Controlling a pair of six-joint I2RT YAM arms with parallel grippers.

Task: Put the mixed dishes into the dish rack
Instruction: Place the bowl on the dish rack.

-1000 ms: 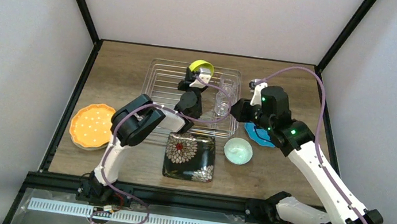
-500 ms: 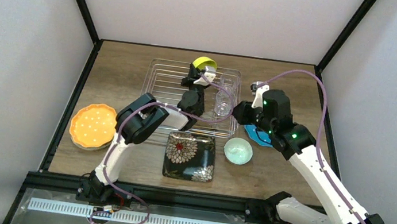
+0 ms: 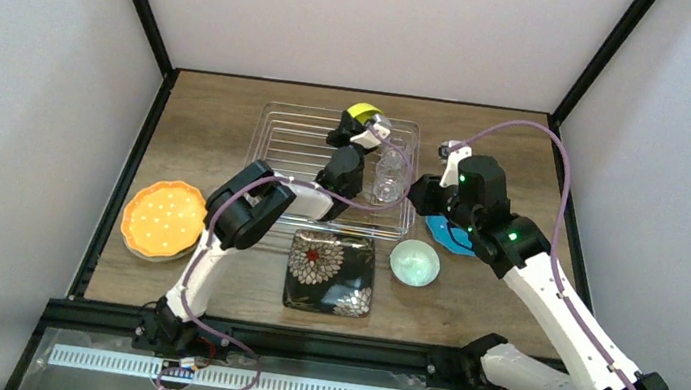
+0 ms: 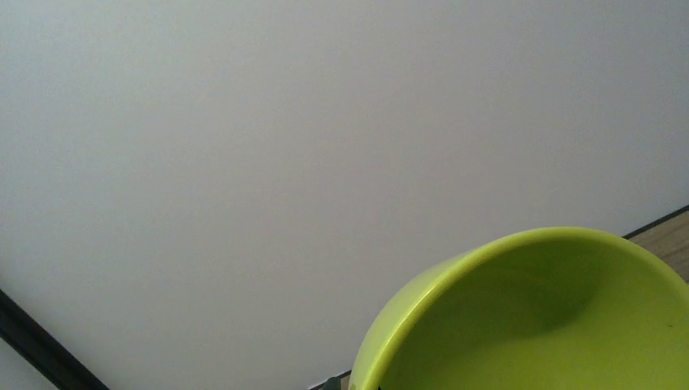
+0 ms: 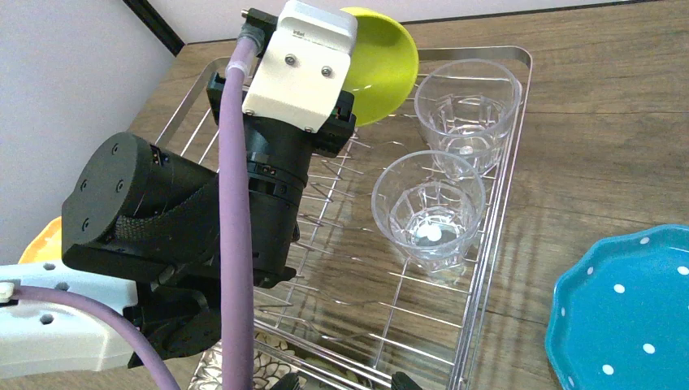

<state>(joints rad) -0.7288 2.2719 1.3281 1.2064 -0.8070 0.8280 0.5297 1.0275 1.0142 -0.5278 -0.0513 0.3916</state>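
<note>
- Carrying the yellow-green bowl (image 5: 382,69): left jaws clench it, tilted, above the dish rack (image 3: 285,142), glass cups (image 5: 428,213) just beside.
- Right jaws hang parted, empty.
- Next, likely: lower the bowl onto bare wire beneath, clear of the cups, then release.

**Readable text: next to none**

The only candidate is a tiny dark printed mark near the top edge of the white camera housing (image 5: 301,61) on the left arm (image 5: 162,211), seen in the right wrist view. It looks like a short logo word, but it is too small to make out letter by letter. Nothing is legible in the top view or the left wrist view. The two green lit dots on the right arm (image 3: 516,250) are plain indicator lights and carry no characters.
</note>
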